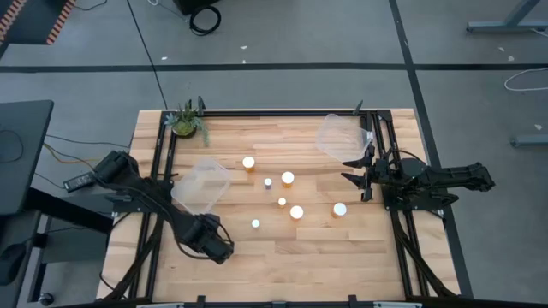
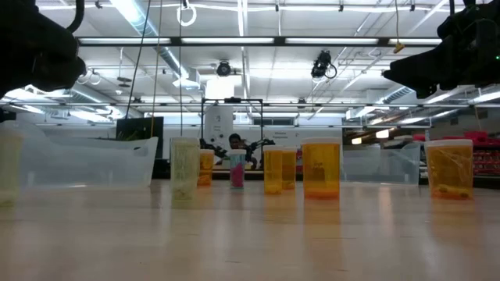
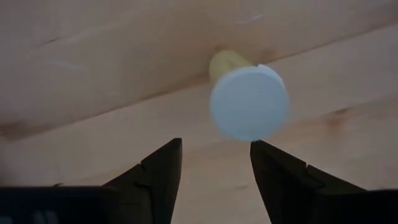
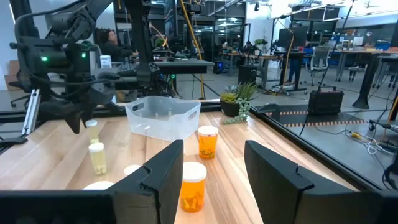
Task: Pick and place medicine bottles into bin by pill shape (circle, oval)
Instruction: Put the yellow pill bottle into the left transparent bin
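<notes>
Several amber bottles with white caps stand upright on the wooden table (image 1: 360, 248), among them ones in the high view (image 1: 288, 178), (image 1: 296, 212), (image 1: 340, 209). My left gripper (image 1: 227, 248) (image 3: 214, 146) is open above the table near its near edge, just left of a small pale bottle (image 1: 255, 224) whose white cap (image 3: 249, 102) shows past the fingertips. My right gripper (image 1: 351, 170) (image 4: 211, 146) is open at the table's right side, raised and pointing left at the bottles; an orange bottle (image 4: 193, 183) stands farther off in line with its gap.
A clear bin (image 1: 201, 182) stands at the table's left and another (image 1: 342, 135) at the far right. A potted plant (image 1: 187, 120) sits at the far left corner. Black frame rails (image 1: 163, 171) run along both sides. A person shows beyond the table (image 4: 112, 40).
</notes>
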